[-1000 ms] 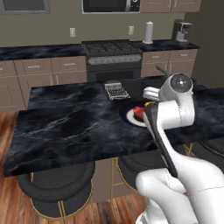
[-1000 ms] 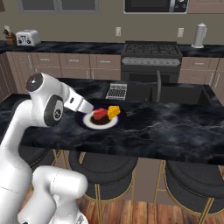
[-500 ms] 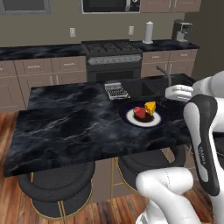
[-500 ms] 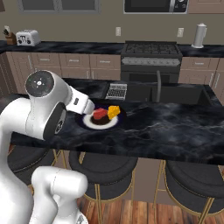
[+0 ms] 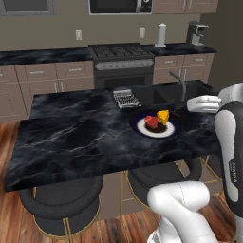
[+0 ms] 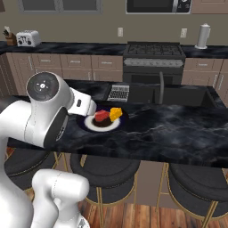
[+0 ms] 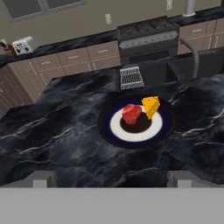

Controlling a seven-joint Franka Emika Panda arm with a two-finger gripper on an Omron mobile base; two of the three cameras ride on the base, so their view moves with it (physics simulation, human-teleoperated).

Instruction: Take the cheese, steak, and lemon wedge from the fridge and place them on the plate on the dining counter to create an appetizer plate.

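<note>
**Gripper open above the loaded plate**

I see the gripper with its jaws spread wide and nothing between them. In the hand view the two finger tips stand far apart at the bottom edge, one on each side, with bare marble in the gap.

Ahead of the gripper and below it lies the plate, flat on the dining counter. The plate sits well clear of the finger tips, roughly centred between them along the line of sight.

On the plate's white inner ring I see two items:
- The steak, a red piece, rests over a dark patch at the plate's centre, slightly to the left from the hand.
- The cheese, an orange-yellow chunk, stands just beside the steak on its right, touching or nearly touching it; I cannot tell which.

In the left base view the plate carries the steak and cheese, with the white hand section hanging just to the right of it, above the counter.

Beyond the plate, farther from the gripper, a small wire rack lies on the counter near its far edge. A sink faucet rises to the right of the rack.
</note>
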